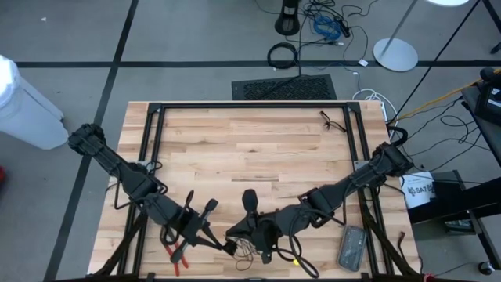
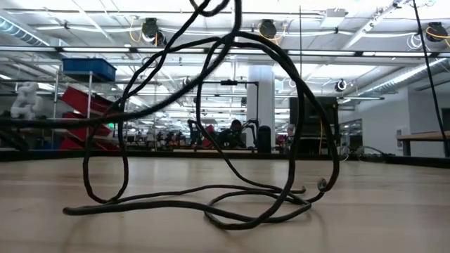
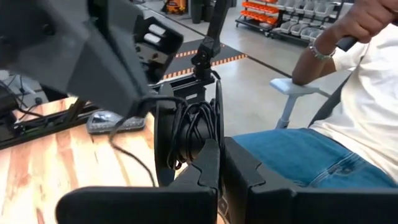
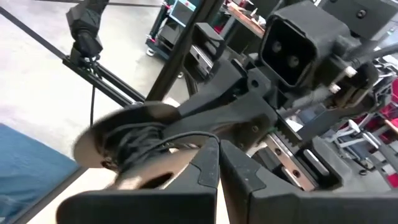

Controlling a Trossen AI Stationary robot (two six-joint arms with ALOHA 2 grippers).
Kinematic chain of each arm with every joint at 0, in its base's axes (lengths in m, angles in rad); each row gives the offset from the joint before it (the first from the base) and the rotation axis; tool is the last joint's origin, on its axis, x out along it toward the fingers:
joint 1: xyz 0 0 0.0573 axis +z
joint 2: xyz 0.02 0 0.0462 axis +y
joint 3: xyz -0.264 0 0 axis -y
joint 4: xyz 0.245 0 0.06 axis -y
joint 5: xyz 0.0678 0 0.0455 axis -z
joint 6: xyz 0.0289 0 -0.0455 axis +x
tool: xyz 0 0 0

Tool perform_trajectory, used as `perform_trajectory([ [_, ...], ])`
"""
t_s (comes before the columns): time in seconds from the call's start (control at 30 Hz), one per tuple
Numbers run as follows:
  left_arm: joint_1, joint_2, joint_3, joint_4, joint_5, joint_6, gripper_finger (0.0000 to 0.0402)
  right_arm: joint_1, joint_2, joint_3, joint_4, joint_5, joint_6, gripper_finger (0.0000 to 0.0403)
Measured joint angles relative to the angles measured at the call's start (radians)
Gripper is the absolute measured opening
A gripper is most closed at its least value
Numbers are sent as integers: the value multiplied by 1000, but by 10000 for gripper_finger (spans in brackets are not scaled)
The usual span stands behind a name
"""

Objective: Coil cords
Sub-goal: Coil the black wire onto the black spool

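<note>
Look at the near edge of the table (image 1: 235, 141) in your overhead view: both arms meet there over the cord (image 1: 244, 249), a thin black wire lying in loose loops on the wood. Your left gripper (image 1: 228, 247) comes in from the left, its fingers pressed together with the rim of the black cord spool pinched between them; your right gripper (image 1: 264, 252) reaches in from the right and is likewise clamped shut on the cord, just beside the left one. In the table-level view the cord (image 2: 211, 204) rises from the wood in tall, untidy loops that leave the top of the picture, with a small round plug at its end low at the right. The left wrist camera shows a bundle of wound strands (image 3: 193, 127) ahead of the closed fingers, and a seated person (image 3: 348, 124) beyond the table edge (blue jeans, white top). Red-handled pliers (image 1: 178, 257) lie near the left arm, and a grey case (image 1: 351, 247) sits toward the right corner.
</note>
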Motion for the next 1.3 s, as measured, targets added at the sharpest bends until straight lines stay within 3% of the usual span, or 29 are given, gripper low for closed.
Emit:
perform_trajectory([
  [0.1, 0, 5, 0, 2, 1, 2, 8, -15, 0, 0, 2, -28, -11, 0],
  [0.37, 8, 19, 0, 33, 47, 53, 8, -77, 0, 0, 7, -265, 53, 0],
  [0.6, 7, 21, 0, 73, 82, 125, 8, -111, 0, 0, 7, -407, 97, 4],
  [0.97, 4, 28, 0, 137, 113, 284, 8, -116, 0, 0, 8, -422, 112, 33],
  [1.3, -2, 90, 0, 297, 243, 421, 8, -119, 0, 0, 43, -577, 111, 57],
])
